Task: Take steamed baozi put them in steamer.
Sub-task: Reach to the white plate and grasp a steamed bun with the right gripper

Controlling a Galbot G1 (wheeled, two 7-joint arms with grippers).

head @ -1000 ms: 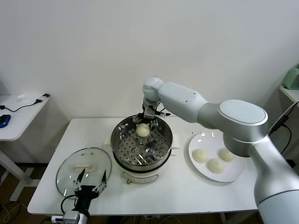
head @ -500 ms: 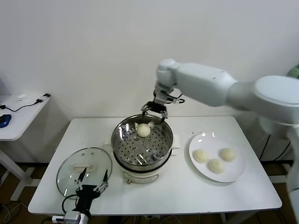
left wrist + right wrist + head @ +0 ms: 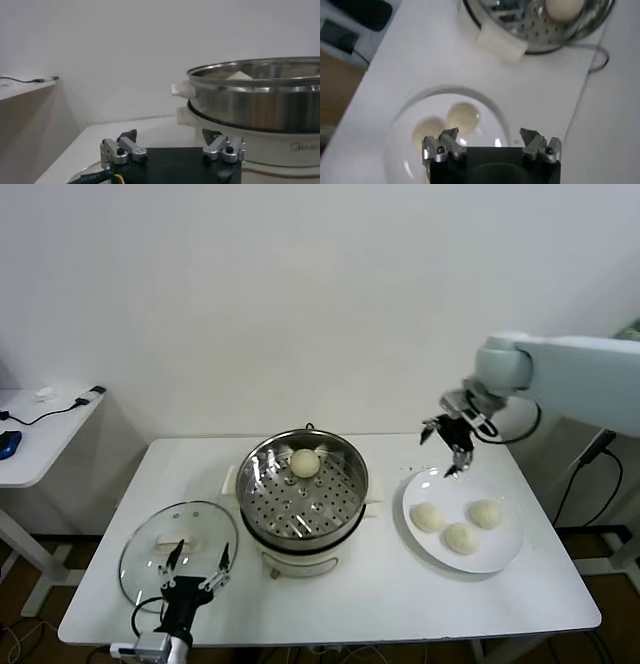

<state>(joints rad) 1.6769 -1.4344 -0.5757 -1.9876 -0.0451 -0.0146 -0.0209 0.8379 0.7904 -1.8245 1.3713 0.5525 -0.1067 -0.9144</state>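
Steel steamer point(image 3: 260, 102), "Midea" on base; right gripper point(image 3: 452, 446) open, empty; left gripper point(image 3: 195, 574) open.

I see the white table point(image 3: 400, 584) carrying the steamer point(image 3: 303, 494) near its middle, the glass lid point(image 3: 180, 549) flat at its front left corner, and the white plate point(image 3: 500, 559) on its right side.

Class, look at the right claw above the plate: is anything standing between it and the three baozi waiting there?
Nothing visible does. The right claw hangs open over the far rim of the plate, and the three baozi lie uncovered on it. The steamer is open too; its glass lid lies on the table.
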